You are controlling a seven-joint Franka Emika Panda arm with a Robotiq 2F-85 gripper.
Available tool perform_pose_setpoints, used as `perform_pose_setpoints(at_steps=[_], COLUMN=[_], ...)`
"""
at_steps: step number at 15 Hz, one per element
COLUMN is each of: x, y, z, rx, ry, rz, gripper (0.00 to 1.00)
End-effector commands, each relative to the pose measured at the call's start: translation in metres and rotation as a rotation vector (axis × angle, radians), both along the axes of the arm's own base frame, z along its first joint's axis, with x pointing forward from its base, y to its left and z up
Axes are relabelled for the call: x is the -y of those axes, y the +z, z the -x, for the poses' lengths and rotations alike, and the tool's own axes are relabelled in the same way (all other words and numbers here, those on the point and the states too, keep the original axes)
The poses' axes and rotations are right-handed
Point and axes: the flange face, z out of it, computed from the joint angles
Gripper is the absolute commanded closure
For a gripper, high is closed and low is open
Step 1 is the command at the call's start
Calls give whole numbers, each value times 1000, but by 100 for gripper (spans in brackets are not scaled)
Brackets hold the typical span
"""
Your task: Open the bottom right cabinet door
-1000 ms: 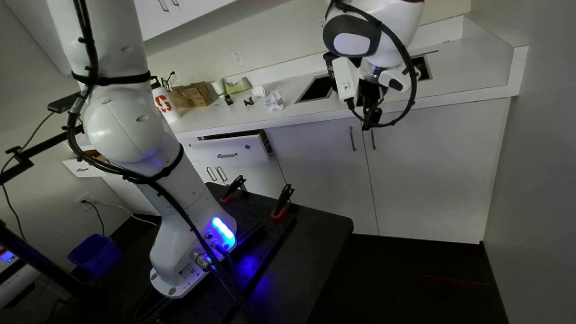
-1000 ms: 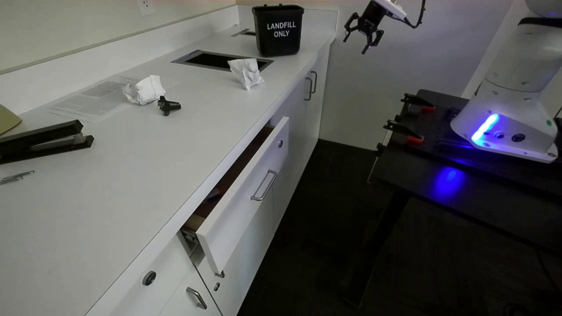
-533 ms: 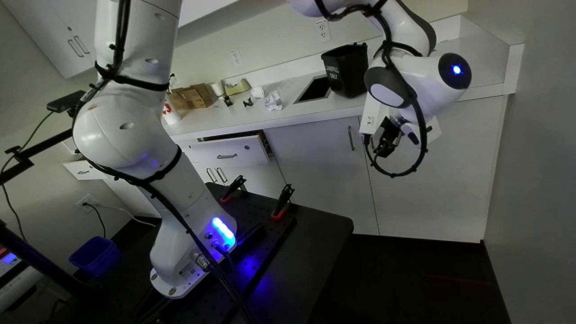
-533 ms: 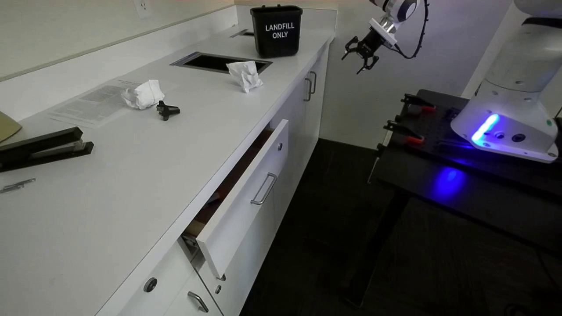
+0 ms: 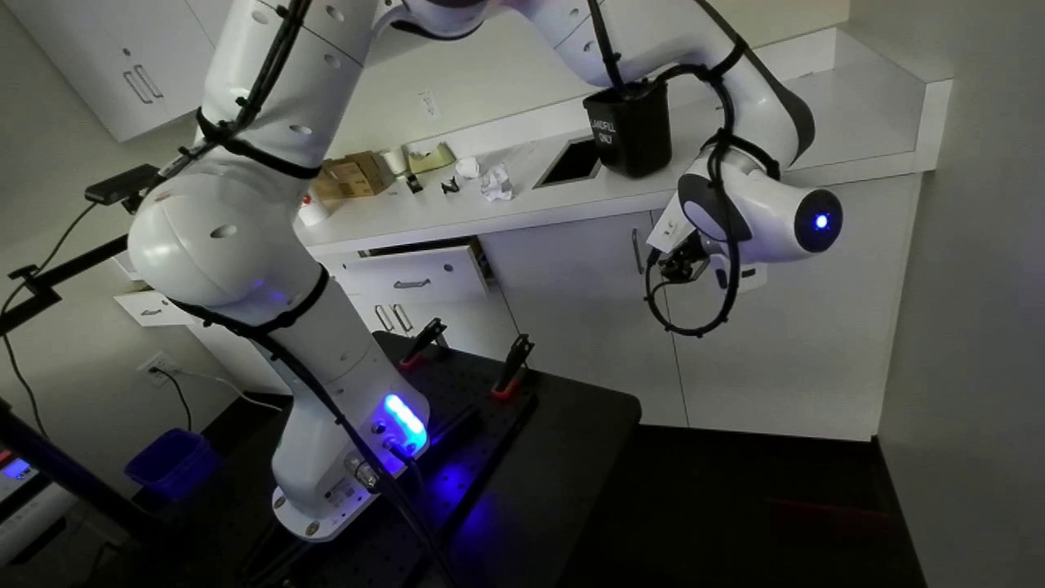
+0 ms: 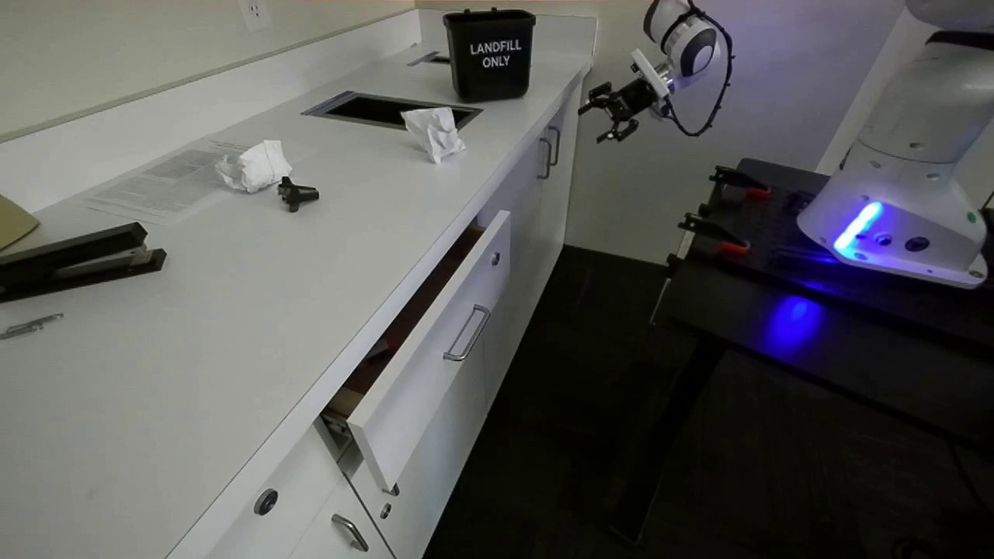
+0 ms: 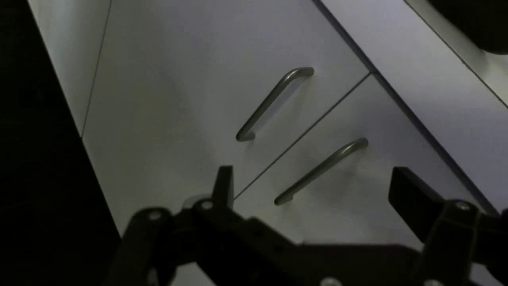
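Note:
The bottom right cabinet door (image 5: 792, 351) is a plain white panel and stands shut. It also shows at the far end in an exterior view (image 6: 560, 194) and in the wrist view (image 7: 357, 202). Its slim metal bar handle (image 7: 319, 170) is near its top left edge; an exterior view also shows it (image 6: 555, 144). My gripper (image 7: 312, 178) is open and empty, with the handle between its fingers in the wrist view. In an exterior view the gripper (image 6: 596, 122) is in front of the door, apart from the handle. My gripper (image 5: 676, 268) covers the handle in an exterior view.
The neighbouring door's handle (image 7: 274, 104) is close beside, across the thin seam. An open drawer (image 6: 435, 373) juts out farther along. A black bin (image 6: 491, 66) stands on the counter (image 6: 256, 326) above. A wall (image 5: 963, 310) bounds the right side. The robot's black table (image 5: 580, 416) faces the cabinets.
My gripper has come down and toward the cabinet doors, and the wrist has tilted so that the fingers point more at the doors. The gripper stays open and the doors have not moved.

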Motion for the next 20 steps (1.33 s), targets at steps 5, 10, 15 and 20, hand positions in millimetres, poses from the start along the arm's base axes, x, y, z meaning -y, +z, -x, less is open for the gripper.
perform_pose_setpoints(at_steps=[5, 10, 15, 20], x=[-5, -7, -13, -27], y=[-5, -14, -35, -52], z=[5, 4, -2, -4], rx=[-25, -87, -194, -207], ry=[-62, -164, -373, -417], rz=[-184, -242, -371, -510], gripper=[0, 0, 0, 0])
